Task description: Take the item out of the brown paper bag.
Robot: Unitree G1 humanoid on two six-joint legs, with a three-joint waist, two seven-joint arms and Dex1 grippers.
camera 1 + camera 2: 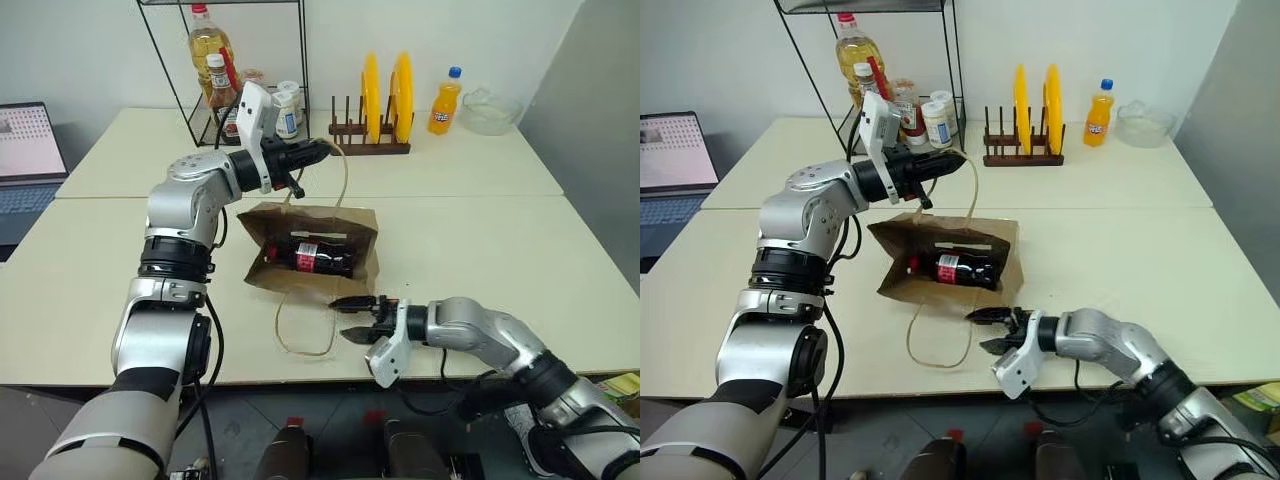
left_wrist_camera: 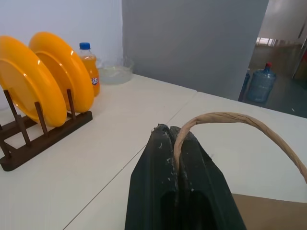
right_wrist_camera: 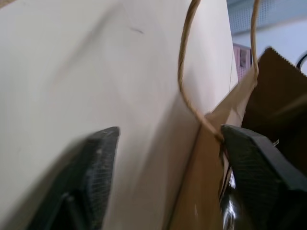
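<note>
Two robot arms work over a pale cream table [image 1: 480, 250], told here from left to right. At the far left edge an open laptop [image 1: 28, 160] sits on a neighbouring surface. Next, the left gripper [image 1: 318, 152] is raised above the table with its black fingers pressed fully together on the thin tan cord handle [image 2: 225, 117] of the creased kraft-brown paper bag [image 1: 355, 225], holding the bag's mouth lifted open. Inside the bag lies the item, a small dark bottle with a red cap and a red label [image 1: 318, 256], resting on its side with the cap pointing to the left. The bag's second cord loop [image 1: 300, 325] trails loose on the table in front. Just right of that loop, the right gripper [image 1: 358, 318] hovers low at the bag's front edge, its fingers spread wide and holding nothing. Behind, a wire rack of condiment bottles [image 1: 225, 75], two yellow plates in a wooden stand [image 1: 385, 100] and an orange soda bottle [image 1: 445, 105] stand well clear. To do this step well, the left grip should probably keep the mouth held up while the right gripper reaches in over the paper lip, avoids snagging the loose loop, and closes across the bottle's body rather than its rounded cap.
</note>
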